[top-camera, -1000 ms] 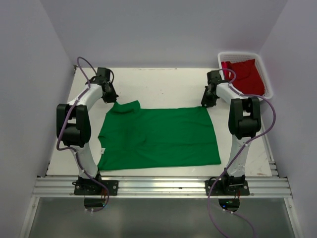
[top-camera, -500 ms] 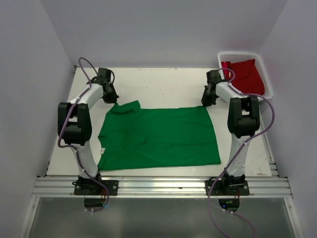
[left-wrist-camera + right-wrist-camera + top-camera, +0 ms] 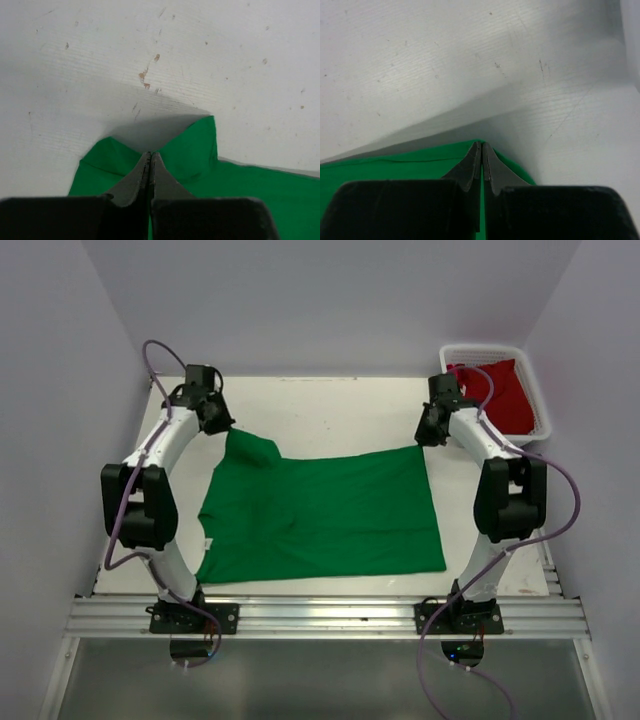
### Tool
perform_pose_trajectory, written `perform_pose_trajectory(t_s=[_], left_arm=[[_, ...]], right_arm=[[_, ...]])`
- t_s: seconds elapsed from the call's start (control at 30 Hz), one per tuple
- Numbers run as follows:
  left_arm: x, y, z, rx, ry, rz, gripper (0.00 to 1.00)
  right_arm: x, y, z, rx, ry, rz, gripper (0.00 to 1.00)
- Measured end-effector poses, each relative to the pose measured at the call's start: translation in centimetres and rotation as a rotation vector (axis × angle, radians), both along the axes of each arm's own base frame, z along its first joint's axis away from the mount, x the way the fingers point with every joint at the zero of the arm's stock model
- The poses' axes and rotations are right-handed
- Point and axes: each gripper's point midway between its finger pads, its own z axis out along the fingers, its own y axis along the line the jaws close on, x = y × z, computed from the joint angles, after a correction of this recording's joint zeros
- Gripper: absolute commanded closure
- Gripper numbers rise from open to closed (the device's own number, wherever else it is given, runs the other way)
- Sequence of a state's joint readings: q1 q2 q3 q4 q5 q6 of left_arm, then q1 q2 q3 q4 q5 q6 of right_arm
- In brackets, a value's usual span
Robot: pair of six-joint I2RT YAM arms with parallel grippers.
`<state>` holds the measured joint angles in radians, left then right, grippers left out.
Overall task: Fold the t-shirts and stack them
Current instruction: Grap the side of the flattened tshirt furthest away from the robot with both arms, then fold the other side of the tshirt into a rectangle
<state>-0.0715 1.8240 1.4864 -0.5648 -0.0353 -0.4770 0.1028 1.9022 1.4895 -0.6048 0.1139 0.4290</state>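
The bright green t-shirt (image 3: 320, 515) lies spread on the white table. My left gripper (image 3: 222, 425) is shut on its far left corner, and the cloth (image 3: 195, 150) rises in a peak around the closed fingers (image 3: 136, 175). My right gripper (image 3: 428, 436) is shut on the far right corner, with green cloth (image 3: 420, 162) pinched between its fingers (image 3: 470, 165). Both far corners are lifted off the table. The red t-shirt (image 3: 492, 390) lies bunched in the basket at the far right.
A white mesh basket (image 3: 535, 390) stands at the table's far right corner. The white table (image 3: 330, 410) runs to grey walls at the back and sides. An aluminium rail (image 3: 320, 618) with the arm bases lines the near edge.
Both grippers have risen and moved toward the far edge, pulling the green shirt's far corners up with them. The far edge of the shirt now lifts off the table.
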Motion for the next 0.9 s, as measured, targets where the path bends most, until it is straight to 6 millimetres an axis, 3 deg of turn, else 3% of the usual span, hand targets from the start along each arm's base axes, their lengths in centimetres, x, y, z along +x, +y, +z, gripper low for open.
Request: perform_pose_trajectory(t_s=[0.17,0.3,0.67,0.9], left_arm=[[-0.7,-0.1,3.8,-0.01,-0.079,-0.011,1.0],[-2.9,0.0,5.5,-0.008,-0.108,-0.021,1.0],[-11.6,0.6,3.9,0.001,-0.006,-0.032,1.0],[-14.6,0.6,4.9,-0.006,0.003,-0.041,1.0]], right_arm=[[-1.2,-0.3,2.4,-0.003,-0.043,-0.004,1.0],[-2.5,-0.7,2.9,-0.018,-0.041,-0.014,1.0],[-9.0,-1.7,1.4,-0.046,0.066,-0.023,1.0],[-11.6,-2.3,2.0,-0.06,0.077,-0.03,1.0]])
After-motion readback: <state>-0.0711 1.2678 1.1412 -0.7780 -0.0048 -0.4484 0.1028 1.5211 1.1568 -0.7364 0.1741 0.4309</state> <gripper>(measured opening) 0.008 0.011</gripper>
